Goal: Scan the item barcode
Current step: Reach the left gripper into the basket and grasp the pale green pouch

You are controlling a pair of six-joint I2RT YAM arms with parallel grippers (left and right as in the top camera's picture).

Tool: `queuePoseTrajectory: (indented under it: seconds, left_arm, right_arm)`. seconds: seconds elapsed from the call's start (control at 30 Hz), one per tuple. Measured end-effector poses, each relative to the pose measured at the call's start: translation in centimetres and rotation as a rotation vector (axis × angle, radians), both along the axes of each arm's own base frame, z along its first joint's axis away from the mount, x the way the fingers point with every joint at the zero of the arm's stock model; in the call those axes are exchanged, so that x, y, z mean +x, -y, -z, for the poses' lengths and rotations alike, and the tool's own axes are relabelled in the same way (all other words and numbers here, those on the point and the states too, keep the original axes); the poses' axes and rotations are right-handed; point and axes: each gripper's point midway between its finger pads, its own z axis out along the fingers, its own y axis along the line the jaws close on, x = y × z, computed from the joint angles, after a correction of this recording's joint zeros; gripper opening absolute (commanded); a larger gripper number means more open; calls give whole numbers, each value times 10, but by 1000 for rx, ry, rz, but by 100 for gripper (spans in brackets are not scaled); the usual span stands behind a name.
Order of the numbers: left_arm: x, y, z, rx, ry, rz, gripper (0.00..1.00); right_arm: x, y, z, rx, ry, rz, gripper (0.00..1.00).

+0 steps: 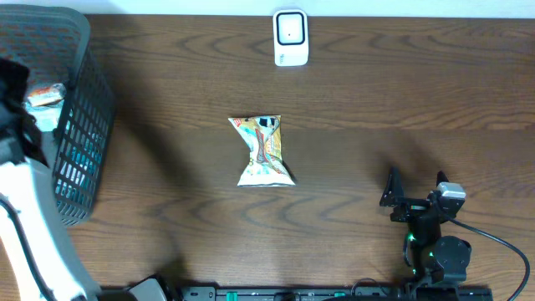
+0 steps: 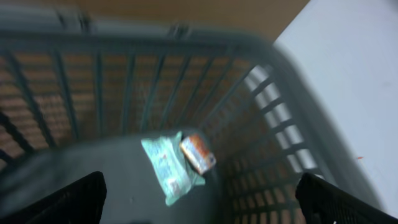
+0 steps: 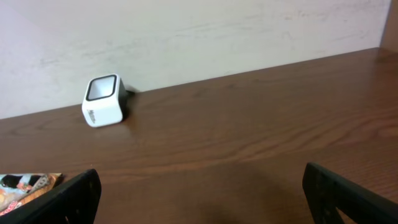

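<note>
The colourful crinkled snack packet [image 1: 264, 151] lies in the middle of the brown wooden surface [image 1: 376, 109], well apart from the white box scanner [image 1: 291, 38]. The left gripper [image 2: 199, 199], over the grey plastic basket [image 2: 186, 43], and the right gripper [image 3: 199, 193] are both spread and empty.

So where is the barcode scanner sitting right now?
In the overhead view the white scanner stands near the table's far edge, about centre, beyond the snack packet; the right wrist view shows it by the wall.

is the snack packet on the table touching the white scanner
No, the snack packet lies well apart from the white scanner, with a clear gap between them.
</note>
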Motion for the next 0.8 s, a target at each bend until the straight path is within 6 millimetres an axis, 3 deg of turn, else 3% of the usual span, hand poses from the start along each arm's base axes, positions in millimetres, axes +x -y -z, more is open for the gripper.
queuePoseTrajectory:
  seconds: [0.13,0.3,0.8]
  left_arm:
    - [11,-32,54,-155,-18,9,98]
    - [29,-43,115,-287,-65,53,98]
    - [65,-61,223,-380,-142,95,98]
  right_arm:
    - [0,0,0,0,0,0,99]
    - [0,0,0,0,0,0,99]
    - [0,0,0,0,0,0,99]
